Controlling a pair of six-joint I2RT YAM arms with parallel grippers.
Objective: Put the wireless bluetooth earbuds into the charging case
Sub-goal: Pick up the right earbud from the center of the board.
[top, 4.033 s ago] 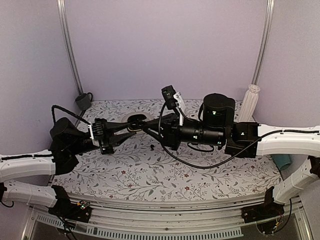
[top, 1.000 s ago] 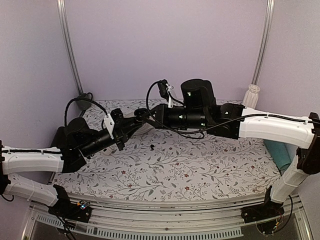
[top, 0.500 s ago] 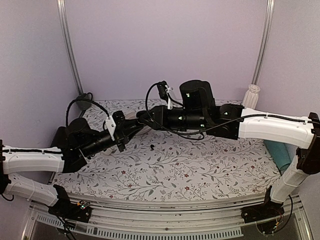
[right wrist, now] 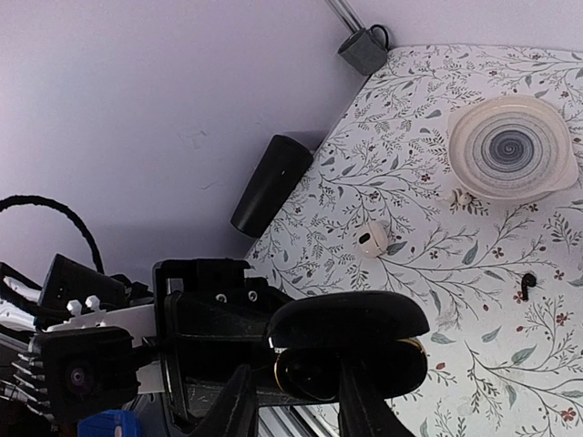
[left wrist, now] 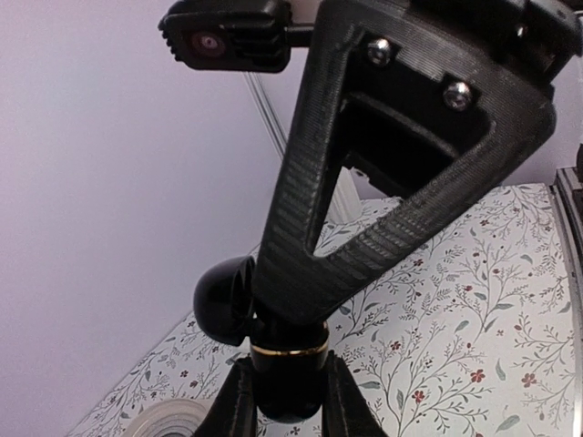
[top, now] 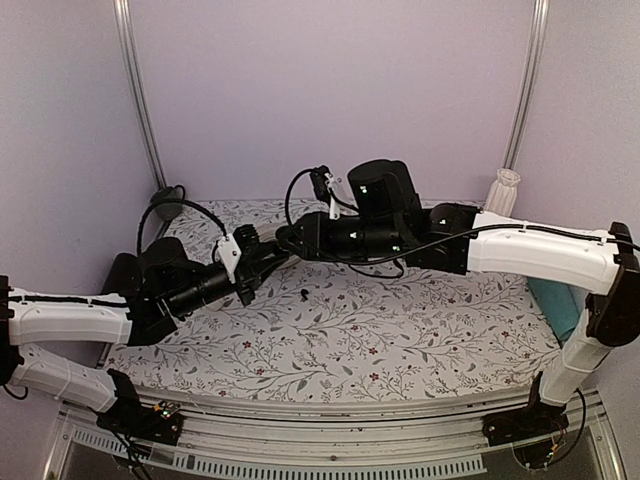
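Note:
The black charging case (left wrist: pixel 290 382), with a gold rim, is held in the air with its lid (left wrist: pixel 221 300) open. My left gripper (left wrist: pixel 284 402) is shut on its base. It meets my right gripper (top: pixel 285 240) over the table's back left in the top view, where the left gripper (top: pixel 268 262) hides the case. In the right wrist view the right gripper (right wrist: pixel 296 401) has its tips against the open case (right wrist: pixel 364 319), jaws narrowly apart; what they hold is unclear. One black earbud (top: pixel 303 294) lies on the table (right wrist: pixel 529 284). The other is hidden.
A white round dish (right wrist: pixel 515 150) lies at the back left, with a small white earbud-like piece (right wrist: pixel 372 239) near it. A black cylinder (right wrist: pixel 271 185) and a grey cup (top: pixel 168 203) are by the left wall. A white fluted vase (top: pixel 500 205) and a teal object (top: pixel 560 310) are at the right.
The right arm has drifted slightly left, the left arm slightly right, and their tips have stayed together at the case. The earbud on the table has not moved.

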